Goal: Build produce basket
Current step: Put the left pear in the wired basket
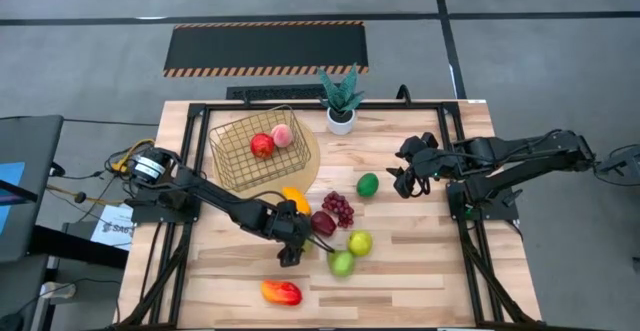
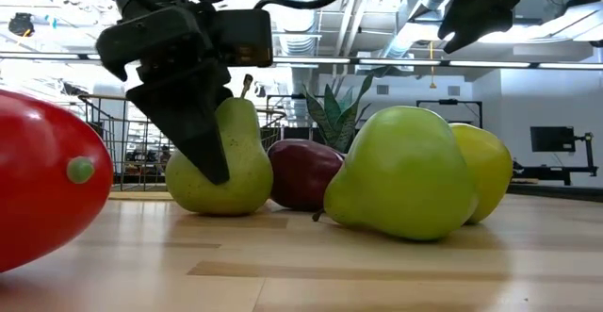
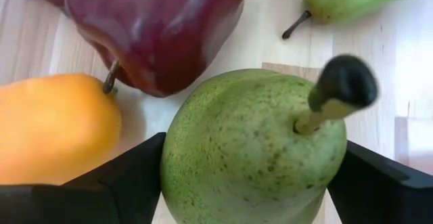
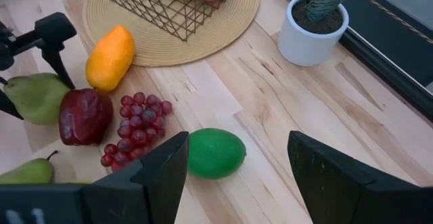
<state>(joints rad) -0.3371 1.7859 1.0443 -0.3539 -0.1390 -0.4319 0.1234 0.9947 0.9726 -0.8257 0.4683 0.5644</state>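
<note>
The gold wire basket (image 1: pixel 250 151) stands on a round woven mat and holds a red apple (image 1: pixel 262 145) and a pink peach (image 1: pixel 282 135). My left gripper (image 1: pixel 290 243) is at the table's middle, shut on a speckled green pear (image 3: pixel 250 149). The pear stands upright beside a dark red apple (image 1: pixel 322 222) and an orange mango (image 1: pixel 295 201). Purple grapes (image 1: pixel 338 208), a green lime (image 1: pixel 368 184), a yellow-green apple (image 1: pixel 360 242), another pear (image 1: pixel 342 263) and a red-orange mango (image 1: pixel 281 292) lie loose on the table. My right gripper (image 1: pixel 405 181) hangs open and empty just right of the lime (image 4: pixel 215 153). My left gripper has the pear's wide lower body (image 3: pixel 177 176) between its two fingers, one on each side. The fingers (image 2: pixel 203 133) come from above, slanting down. The pear stands upright, stem up, with its base (image 2: pixel 221 206) on the table.
A white pot with a spiky green plant (image 1: pixel 341 119) stands at the far edge, right of the basket. The near right part of the table is bare wood. Black frame rails run along both sides of the table.
</note>
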